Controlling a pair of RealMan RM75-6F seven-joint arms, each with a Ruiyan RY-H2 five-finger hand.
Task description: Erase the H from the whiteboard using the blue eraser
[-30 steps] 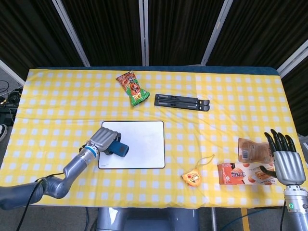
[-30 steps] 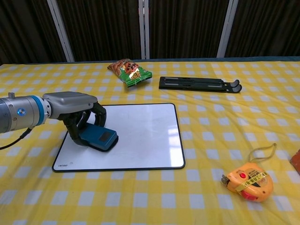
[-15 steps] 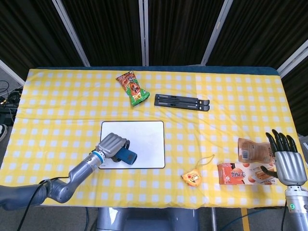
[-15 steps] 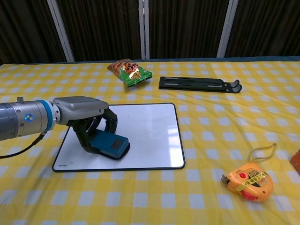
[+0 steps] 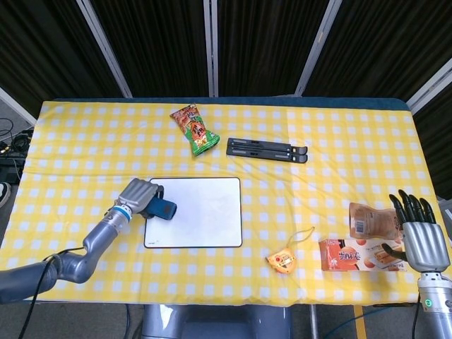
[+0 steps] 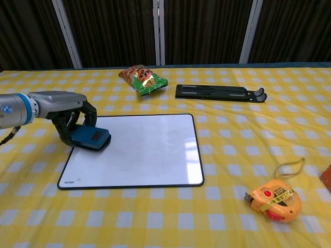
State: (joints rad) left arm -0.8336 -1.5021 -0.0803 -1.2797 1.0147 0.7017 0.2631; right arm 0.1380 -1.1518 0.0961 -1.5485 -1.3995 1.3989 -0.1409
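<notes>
The whiteboard (image 5: 201, 212) (image 6: 145, 150) lies flat on the checked cloth near the table's middle, and its white face shows no marks. My left hand (image 5: 138, 197) (image 6: 64, 111) grips the blue eraser (image 5: 162, 210) (image 6: 91, 138), which presses on the board's left edge. My right hand (image 5: 421, 236) rests at the table's right front corner with its fingers spread, holding nothing. The chest view does not show the right hand.
A green snack bag (image 5: 193, 128) (image 6: 143, 78) and a black folding stand (image 5: 267, 150) (image 6: 220, 92) lie behind the board. An orange tape measure (image 5: 282, 260) (image 6: 274, 200) sits to its front right. Two snack packets (image 5: 371, 220) (image 5: 357, 255) lie beside my right hand.
My left hand slid the eraser from the board's lower left area back and out to its left edge. The right hand stayed still.
</notes>
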